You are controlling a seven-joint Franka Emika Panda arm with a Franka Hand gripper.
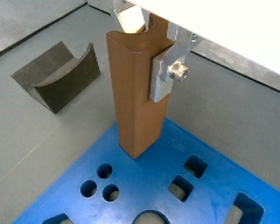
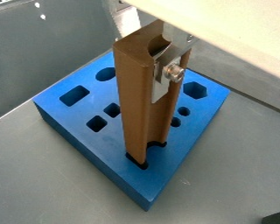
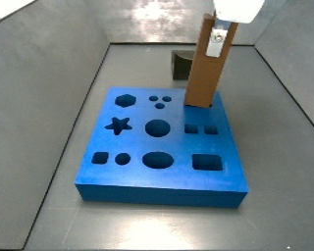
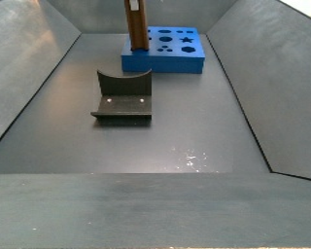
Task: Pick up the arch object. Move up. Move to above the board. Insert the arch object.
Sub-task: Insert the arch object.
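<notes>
The arch object (image 2: 136, 101) is a tall orange-brown column standing upright, and it shows in both wrist views (image 1: 133, 92). My gripper (image 2: 152, 66) is shut on its upper end, with a silver finger (image 1: 168, 72) flat against its side. The column's lower end meets a dark cut-out near one edge of the blue board (image 2: 84, 122). In a side view the column (image 3: 203, 71) stands at the board's (image 3: 146, 172) far right edge under my gripper (image 3: 218, 39). It also shows in a side view (image 4: 135, 27) on the board (image 4: 178, 60).
A squat dark grey block with a curved dip (image 4: 123, 97) stands on the grey floor beside the board, also in a wrist view (image 1: 59, 74). Sloping grey walls (image 4: 35, 88) enclose the floor. Other cut-outs, such as a star (image 3: 118, 125), lie open on the board.
</notes>
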